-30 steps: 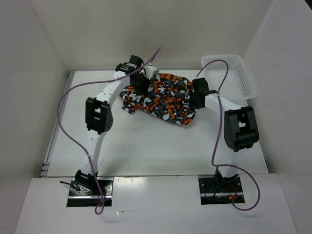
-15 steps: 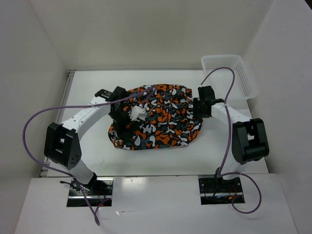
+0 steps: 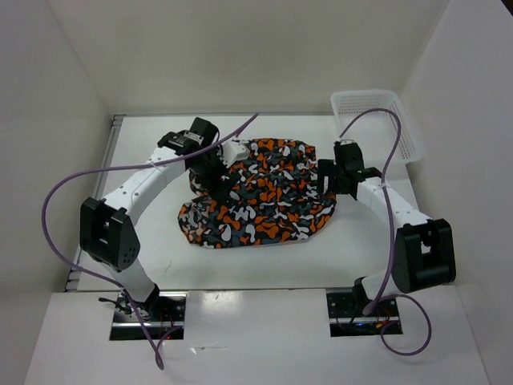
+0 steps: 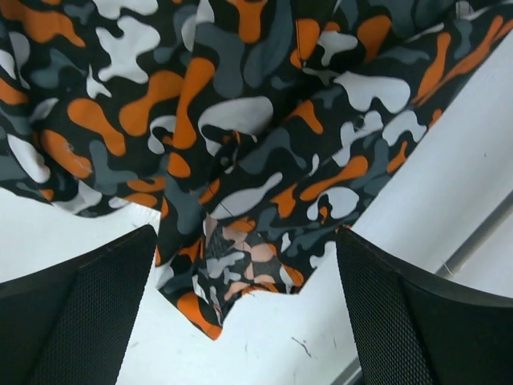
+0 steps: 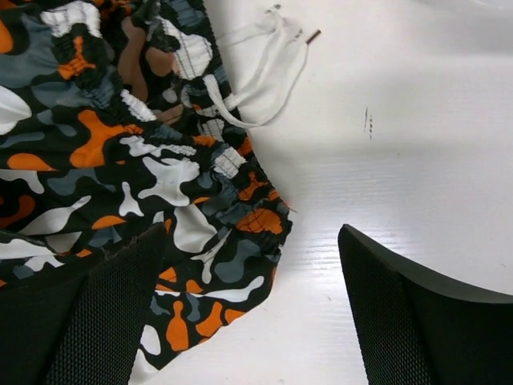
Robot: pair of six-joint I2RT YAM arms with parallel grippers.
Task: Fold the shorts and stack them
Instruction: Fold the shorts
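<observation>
Camouflage shorts (image 3: 264,200) lie spread and rumpled, white drawstring (image 5: 258,68) loose. The left gripper (image 4: 247,241) hovers over their left edge and the right gripper (image 5: 252,233) over their right, both with jaws wide and empty.

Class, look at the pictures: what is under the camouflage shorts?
The white table shows around the shorts, and their white drawstring lies on it. Whatever is beneath the spread cloth itself is covered and cannot be seen.

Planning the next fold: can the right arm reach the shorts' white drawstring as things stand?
Probably yes: the drawstring lies loose on bare table just ahead of the open right tool, with nothing lying between them.
</observation>
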